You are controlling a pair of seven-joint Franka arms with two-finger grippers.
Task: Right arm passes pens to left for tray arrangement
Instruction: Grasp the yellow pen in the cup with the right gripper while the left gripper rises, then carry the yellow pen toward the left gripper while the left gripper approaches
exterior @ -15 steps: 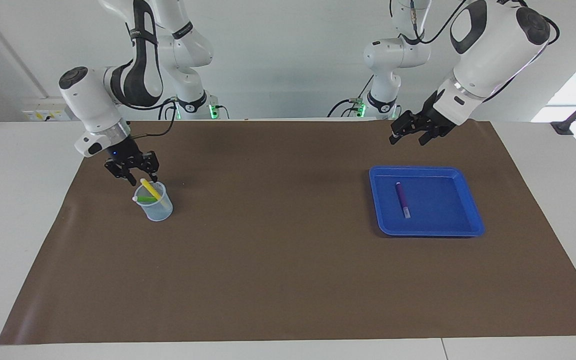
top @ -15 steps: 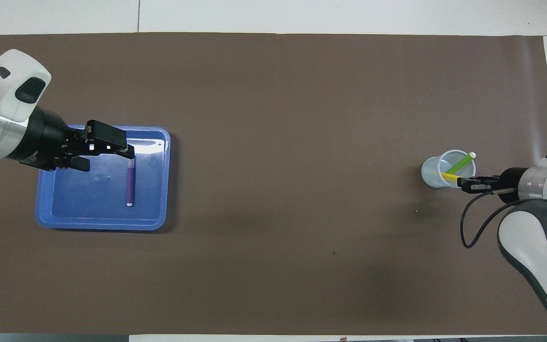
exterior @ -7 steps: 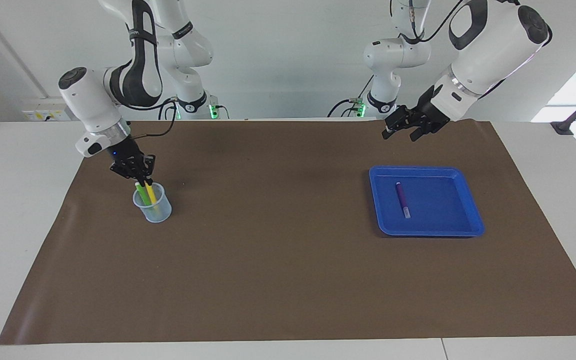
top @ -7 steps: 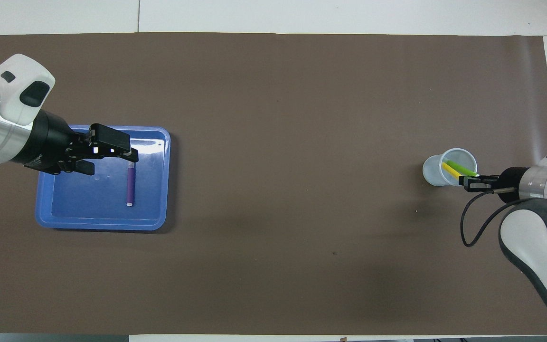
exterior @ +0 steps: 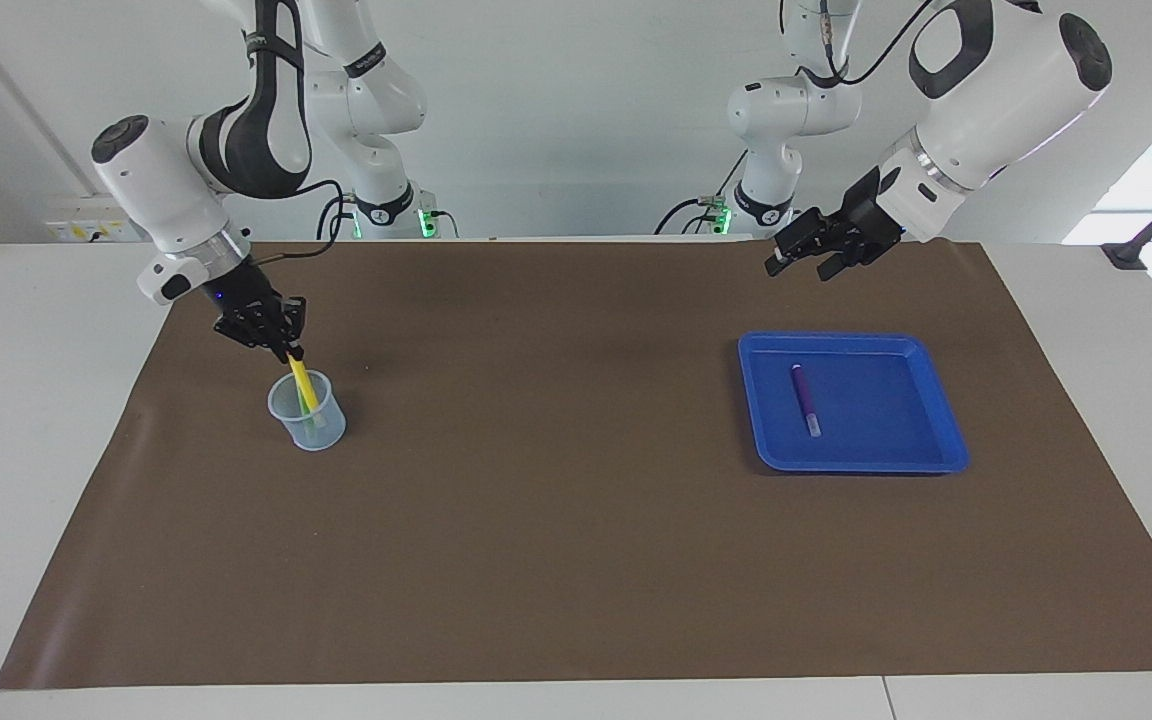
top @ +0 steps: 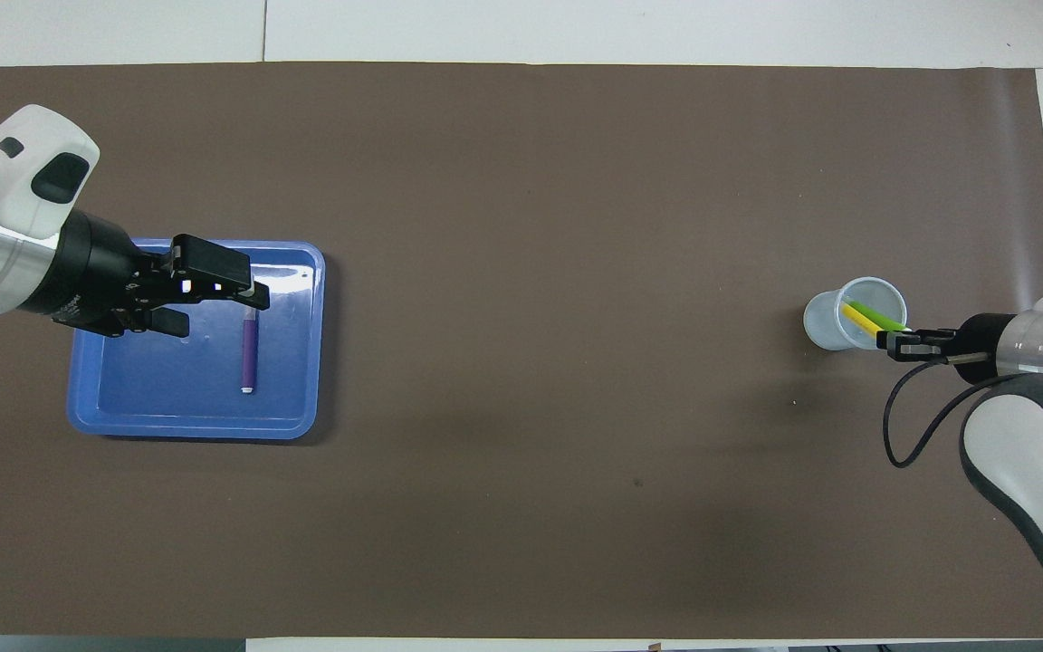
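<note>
Over the clear cup [exterior: 307, 411], near the bench edge at the right arm's end, the yellow pen [exterior: 303, 386] is being pinched in the closed right end effector [exterior: 283, 346], seemingly for handover. Above the tray's [exterior: 941, 398] purple-pen side, the left end effector [exterior: 804, 259] is being held wide open and empty, waiting.

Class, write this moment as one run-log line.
right gripper: shut on yellow pen in cup | green pen: in cup | left gripper: open, waiting | purple pen: in tray

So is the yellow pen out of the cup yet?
Not yet. The right gripper is shut on the yellow pen's top, but its lower part is inside the cup, beside the green pen.
</note>
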